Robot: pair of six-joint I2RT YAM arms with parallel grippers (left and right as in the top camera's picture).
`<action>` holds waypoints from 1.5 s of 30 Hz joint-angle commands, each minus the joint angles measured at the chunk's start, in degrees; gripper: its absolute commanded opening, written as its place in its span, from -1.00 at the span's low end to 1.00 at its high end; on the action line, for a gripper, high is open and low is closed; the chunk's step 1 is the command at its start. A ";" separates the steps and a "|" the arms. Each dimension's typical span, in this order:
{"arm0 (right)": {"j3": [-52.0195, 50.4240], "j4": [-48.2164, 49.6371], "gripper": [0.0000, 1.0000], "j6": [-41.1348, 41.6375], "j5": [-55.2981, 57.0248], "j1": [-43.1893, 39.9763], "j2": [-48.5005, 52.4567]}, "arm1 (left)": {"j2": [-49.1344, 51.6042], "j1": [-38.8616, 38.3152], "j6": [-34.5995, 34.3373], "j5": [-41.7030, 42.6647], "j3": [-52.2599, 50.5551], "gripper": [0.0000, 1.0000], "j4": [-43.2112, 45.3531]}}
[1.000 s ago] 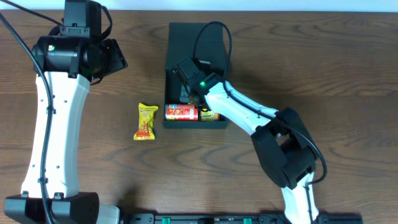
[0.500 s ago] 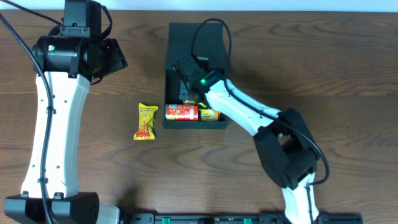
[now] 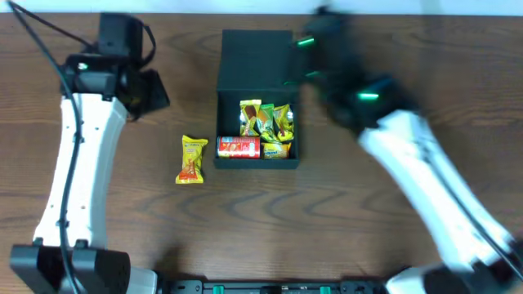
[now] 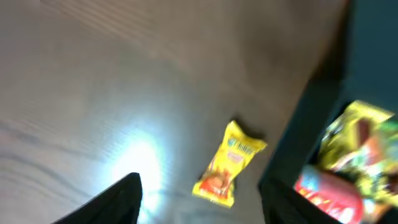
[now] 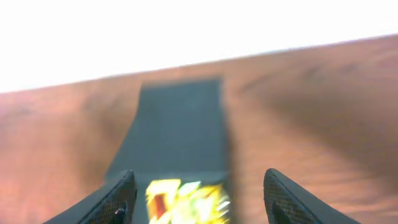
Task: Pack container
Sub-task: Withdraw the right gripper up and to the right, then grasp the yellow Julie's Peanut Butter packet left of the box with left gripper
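Yellow snack packet (image 3: 192, 158) lies left of container (image 3: 255, 57). Left gripper (image 4: 200, 182), jaws apart, should straddle its waist; right gripper (image 5: 199, 177) gapes empty.

The container (image 3: 255, 61) is a dark teal-green square box lying flat on the worktop (image 3: 245, 220), a little toward 12 o'clock of centre. Its hinged lid is open and laid back toward 12 o'clock. The open compartment holds yellow-green snack packets (image 3: 265, 121) and a red can (image 3: 238, 147) lying on its side along the 6 o'clock wall.
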 commanded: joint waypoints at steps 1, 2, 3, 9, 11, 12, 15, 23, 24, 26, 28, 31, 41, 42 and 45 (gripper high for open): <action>1.07 -0.66 0.33 -5.86 2.16 -6.16 -6.67 | 0.81 -0.22 0.92 4.09 -6.60 0.16 1.22; 1.07 -0.63 0.34 -6.54 2.16 -8.11 -8.39 | 0.81 -0.31 0.92 5.81 -9.18 0.16 2.84; 1.07 -0.63 0.35 -7.02 2.19 -9.57 -9.62 | 0.81 -0.46 0.92 7.15 -11.43 0.16 4.70; 1.07 -2.34 0.44 -7.85 2.19 -15.41 -13.22 | 0.83 -3.58 1.42 8.74 -24.57 0.23 18.10; 1.05 -3.19 0.50 -7.82 2.19 -16.17 -13.20 | 0.83 -5.81 2.82 8.48 -27.43 0.23 20.79; 1.05 -3.50 0.50 -7.82 2.21 -16.44 -13.20 | 0.83 -6.95 3.10 7.91 -28.57 0.24 21.70; 1.05 -3.80 0.54 -7.85 2.21 -16.87 -13.20 | 0.98 -10.38 3.02 3.93 -31.12 0.31 23.56; 1.05 -3.67 0.60 -8.28 2.21 -17.00 -13.20 | 1.68 -12.48 1.75 -2.16 -33.81 0.38 25.05; 1.05 -3.69 0.60 -8.28 2.21 -17.00 -13.20 | 2.01 -12.39 1.77 -2.16 -34.10 0.40 25.57; 1.05 -3.80 0.61 -8.74 2.21 -17.00 -13.20 | 2.93 -12.41 2.80 -1.46 -34.95 0.44 27.52; 1.05 -3.80 0.61 -8.92 2.21 -17.00 -13.20 | 3.89 -12.52 4.50 0.79 -35.67 0.44 29.24; 1.05 -3.82 0.61 -9.55 2.21 -17.00 -13.20 | 5.49 -12.52 4.55 0.85 -36.06 0.43 30.01; 1.05 -3.85 0.62 -9.94 2.21 -17.00 -13.20 | 9.86 -12.41 4.57 0.87 -36.06 0.19 30.23; 1.05 -3.85 0.61 -9.97 2.21 -17.00 -13.20 | 10.27 -12.39 4.57 0.90 -36.06 0.14 30.21; 1.05 -3.87 0.61 -9.99 2.21 -17.00 -13.20 | 10.82 -12.39 4.55 0.92 -36.06 0.04 29.92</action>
